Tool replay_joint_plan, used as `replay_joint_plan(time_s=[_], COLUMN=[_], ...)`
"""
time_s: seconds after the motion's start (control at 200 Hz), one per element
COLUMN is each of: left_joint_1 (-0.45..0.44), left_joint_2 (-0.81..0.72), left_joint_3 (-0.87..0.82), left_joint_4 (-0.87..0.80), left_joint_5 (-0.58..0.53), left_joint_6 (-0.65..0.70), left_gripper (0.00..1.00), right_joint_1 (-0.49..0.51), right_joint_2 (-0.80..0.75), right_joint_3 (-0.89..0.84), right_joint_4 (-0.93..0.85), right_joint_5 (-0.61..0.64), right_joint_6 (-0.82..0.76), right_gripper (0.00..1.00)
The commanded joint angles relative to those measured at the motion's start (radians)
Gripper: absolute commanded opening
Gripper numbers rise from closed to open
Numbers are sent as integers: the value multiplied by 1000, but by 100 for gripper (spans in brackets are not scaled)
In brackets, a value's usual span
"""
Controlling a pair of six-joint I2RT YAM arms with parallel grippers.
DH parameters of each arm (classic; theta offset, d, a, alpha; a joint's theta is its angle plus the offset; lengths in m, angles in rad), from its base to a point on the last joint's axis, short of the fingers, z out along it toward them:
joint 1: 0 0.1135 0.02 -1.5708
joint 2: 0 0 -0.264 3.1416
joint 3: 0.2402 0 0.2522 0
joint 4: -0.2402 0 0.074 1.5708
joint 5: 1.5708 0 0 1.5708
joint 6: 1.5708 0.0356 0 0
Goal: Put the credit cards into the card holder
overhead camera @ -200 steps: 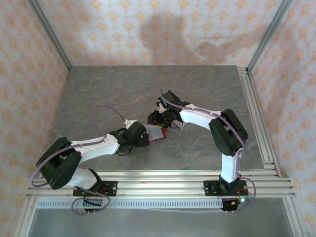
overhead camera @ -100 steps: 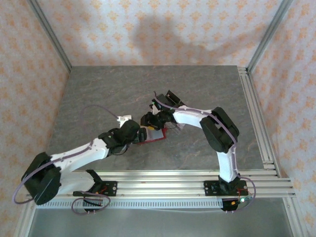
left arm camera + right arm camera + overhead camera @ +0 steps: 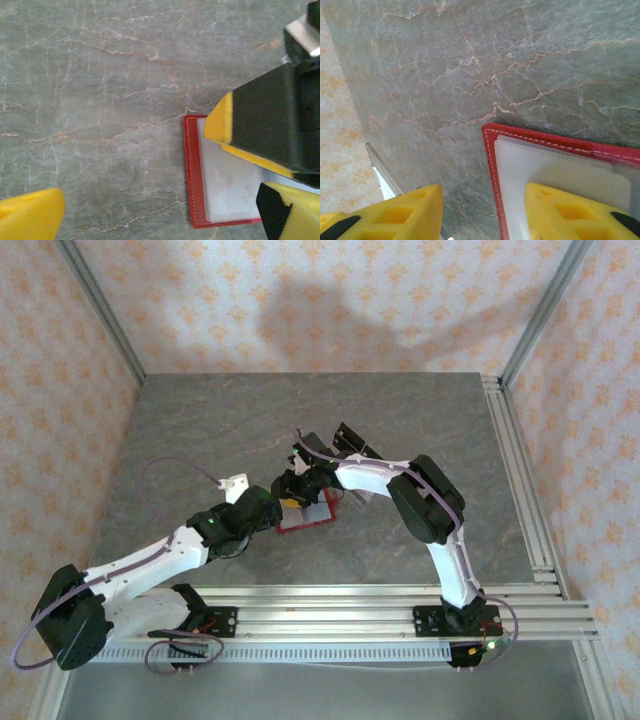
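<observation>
Two claws crowded over one small wallet at the middle of the top view. Right gripper (image 3: 485, 212): yellow pads (image 3: 565, 210) apart, clamped on nothing; one planted on the pale inside of the open red card holder (image 3: 545, 170), the other hanging over bare grey stone table (image 3: 445, 75) at lower left of its wrist frame. Looks like pinning the holder flat rather than gripping it.

Left gripper (image 3: 162, 212): spread wide, empty, raised over the stone, the holder's red corner showing between its fingers, nearer the one at lower right of that frame. Holder thus directly beneath the right claw and just beside the left; right arm plainly the nearer.

Stitched red edge running top to bottom in the left wrist frame, long axis probably left to right. Credit cards hard to place: pale sheet inside the red border possibly one of them, possibly only lining; too alike to tell. Coming move likely to hinge on entering along the pocket's opening, not across that stitched edge.
</observation>
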Motion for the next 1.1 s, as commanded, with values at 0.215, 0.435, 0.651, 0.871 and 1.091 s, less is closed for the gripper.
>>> replay_joint_plan(time_s=[0.215, 0.435, 0.651, 0.871, 1.091], left_joint_1=[22, 76, 142, 165, 167], left_joint_2=[122, 231, 319, 352, 359], left_joint_3=[56, 121, 177, 199, 195], left_joint_4=[-14, -7, -3, 8, 12], left_joint_5=[-17, 44, 102, 123, 131], left_joint_6=[4, 60, 102, 114, 120], left_gripper=[100, 100, 100, 100, 100], right_joint_1=[-78, -97, -92, -77, -71], right_joint_2=[-282, -345, -291, -235, -212], right_joint_3=[-89, -92, -98, -88, -102], right_joint_4=[-108, -376, -416, -425, -429], right_joint_5=[115, 433, 530, 585, 608], right_joint_6=[-87, -289, -353, -372, -383], right_gripper=[46, 46, 46, 45, 35])
